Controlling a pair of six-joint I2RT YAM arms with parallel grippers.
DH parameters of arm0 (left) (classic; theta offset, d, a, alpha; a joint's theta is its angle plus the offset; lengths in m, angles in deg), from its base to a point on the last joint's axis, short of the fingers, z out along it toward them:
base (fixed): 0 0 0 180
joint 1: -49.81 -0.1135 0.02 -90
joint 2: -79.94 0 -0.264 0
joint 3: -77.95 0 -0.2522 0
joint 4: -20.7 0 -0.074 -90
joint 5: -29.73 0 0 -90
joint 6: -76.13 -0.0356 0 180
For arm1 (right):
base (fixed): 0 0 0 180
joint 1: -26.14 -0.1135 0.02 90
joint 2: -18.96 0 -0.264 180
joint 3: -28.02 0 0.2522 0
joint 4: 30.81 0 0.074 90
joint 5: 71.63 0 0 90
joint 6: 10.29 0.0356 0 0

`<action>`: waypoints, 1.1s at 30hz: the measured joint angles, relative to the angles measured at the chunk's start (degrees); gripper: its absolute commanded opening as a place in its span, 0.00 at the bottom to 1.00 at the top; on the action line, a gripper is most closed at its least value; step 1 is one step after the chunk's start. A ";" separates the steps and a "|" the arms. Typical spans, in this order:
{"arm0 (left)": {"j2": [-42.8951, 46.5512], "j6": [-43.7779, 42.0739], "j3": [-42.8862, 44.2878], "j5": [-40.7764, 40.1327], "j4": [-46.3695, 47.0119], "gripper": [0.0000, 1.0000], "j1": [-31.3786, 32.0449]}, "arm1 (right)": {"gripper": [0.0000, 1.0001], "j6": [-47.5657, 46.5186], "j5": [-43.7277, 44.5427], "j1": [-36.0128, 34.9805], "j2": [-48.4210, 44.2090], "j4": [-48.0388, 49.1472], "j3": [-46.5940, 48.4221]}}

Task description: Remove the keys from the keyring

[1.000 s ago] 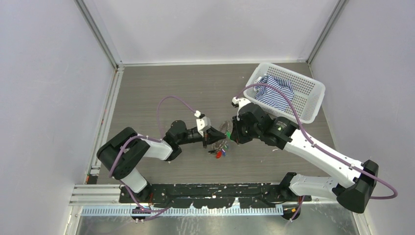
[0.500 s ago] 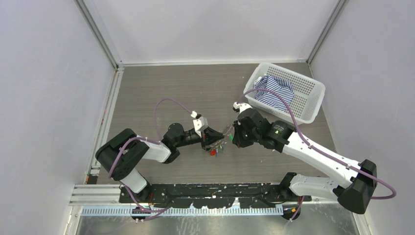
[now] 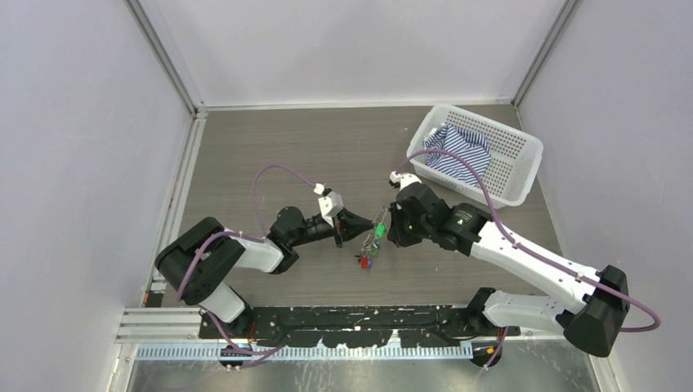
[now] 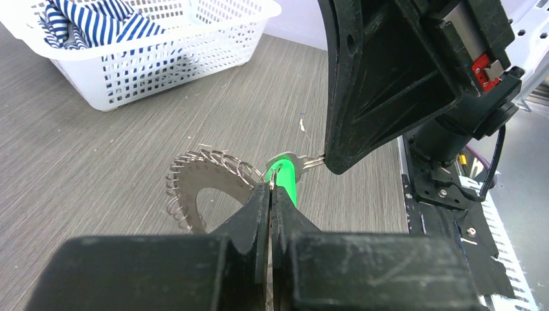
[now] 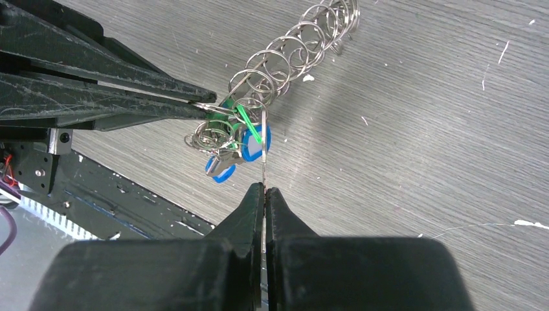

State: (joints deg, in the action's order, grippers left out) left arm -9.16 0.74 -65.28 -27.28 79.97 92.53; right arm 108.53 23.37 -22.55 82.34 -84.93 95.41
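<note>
table [image 3: 270,155]: open at 6 o'clock, walled on three sides.
basket [image 3: 523,163]: 2 o'clock corner, clear of the right arm.
left gripper [image 3: 364,231]: tips pinched on a keyring loop at the green head.
right gripper [image 3: 386,232]: clamped on a key blade.
keyring [image 4: 191,178]: mid-table between both tips, tilted. Left wrist shows a flat toothed disc, right wrist a side-on coil.
keys [image 5: 249,146]: bunched at the ring's 6 o'clock end. Red shows only from top.
change: ring lay flatter 1 s ago.
</note>
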 measured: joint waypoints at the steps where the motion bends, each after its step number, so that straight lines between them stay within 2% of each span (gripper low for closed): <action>1: 0.00 0.15 0.00 0.02 0.04 0.00 0.00 | 0.01 0.00 0.11 0.00 0.00 0.02 0.02; 17: 0.22 -0.04 -1.20 -1.09 0.79 0.00 0.00 | 0.01 -0.59 1.70 0.00 0.00 -0.85 2.86; 20: 0.26 -0.07 -1.20 -1.07 0.79 0.17 0.02 | 0.01 -1.01 1.84 0.00 -0.02 -1.22 4.02; 24: 0.85 -0.17 -1.20 -1.03 0.74 0.27 0.00 | 0.01 -1.75 2.29 0.00 -0.02 -1.66 4.92; 33: 1.18 -1.01 -0.74 -0.44 -0.59 0.28 0.00 | 0.01 -3.56 2.64 0.00 0.00 -2.36 6.64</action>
State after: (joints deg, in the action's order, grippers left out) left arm -7.98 -0.26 -66.03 -27.72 79.38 92.53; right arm 104.97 26.01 -22.55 82.34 -87.29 102.05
